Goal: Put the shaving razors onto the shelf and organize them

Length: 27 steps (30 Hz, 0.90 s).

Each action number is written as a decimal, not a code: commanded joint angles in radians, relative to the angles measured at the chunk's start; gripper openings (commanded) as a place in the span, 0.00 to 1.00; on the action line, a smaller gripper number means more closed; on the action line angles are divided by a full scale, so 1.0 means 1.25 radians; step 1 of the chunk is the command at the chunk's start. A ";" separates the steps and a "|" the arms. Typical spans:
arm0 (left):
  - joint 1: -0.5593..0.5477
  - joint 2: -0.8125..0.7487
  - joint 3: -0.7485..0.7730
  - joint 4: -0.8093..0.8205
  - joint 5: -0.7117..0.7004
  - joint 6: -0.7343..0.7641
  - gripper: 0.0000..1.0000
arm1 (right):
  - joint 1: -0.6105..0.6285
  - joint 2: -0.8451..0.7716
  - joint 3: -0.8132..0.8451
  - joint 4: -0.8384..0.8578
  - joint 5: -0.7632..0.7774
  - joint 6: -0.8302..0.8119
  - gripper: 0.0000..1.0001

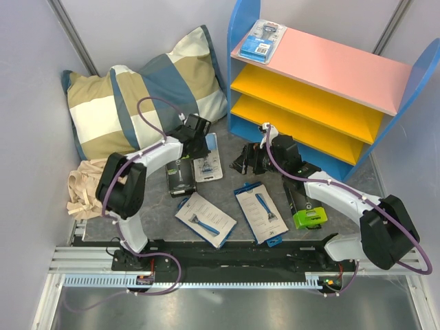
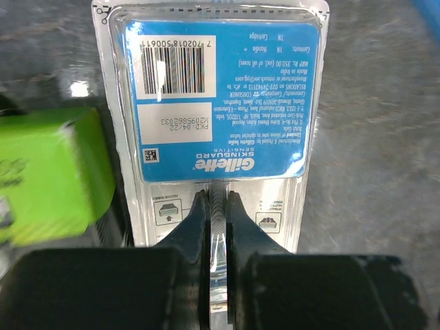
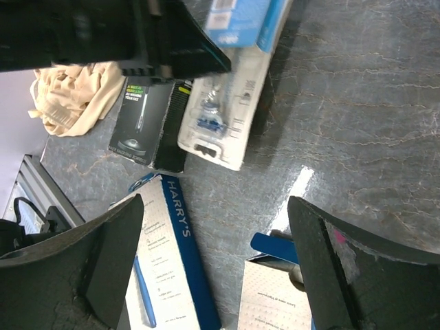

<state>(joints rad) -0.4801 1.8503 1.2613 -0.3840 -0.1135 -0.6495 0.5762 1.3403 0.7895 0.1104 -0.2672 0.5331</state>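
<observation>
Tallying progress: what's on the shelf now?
One blue-carded razor pack lies at the left end of the shelf's pink top board. The yellow boards look bare, but their backs are hidden under boards above.

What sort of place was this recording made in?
Probably a staged robot test cell rather than a shop or home. Plain grey partition walls close it in, an aluminium mounting rail runs along the near edge, and a small, brightly coloured shelf serves as a prop.

a razor pack (image 1: pixel 263 40) lies atop the shelf (image 1: pixel 344 69). a pillow (image 1: pixel 130 103) sits to its left, two boxes (image 1: pixel 205 219) (image 1: pixel 260 212) in front.
</observation>
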 commanded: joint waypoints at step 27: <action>-0.039 -0.375 -0.027 -0.011 0.039 0.003 0.02 | 0.075 0.110 0.034 0.274 -0.087 0.160 0.67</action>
<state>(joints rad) -0.5175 1.4334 1.2297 -0.4206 -0.0761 -0.6495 0.6643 1.4628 0.7898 0.3515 -0.3664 0.7036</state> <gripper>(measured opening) 0.072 0.692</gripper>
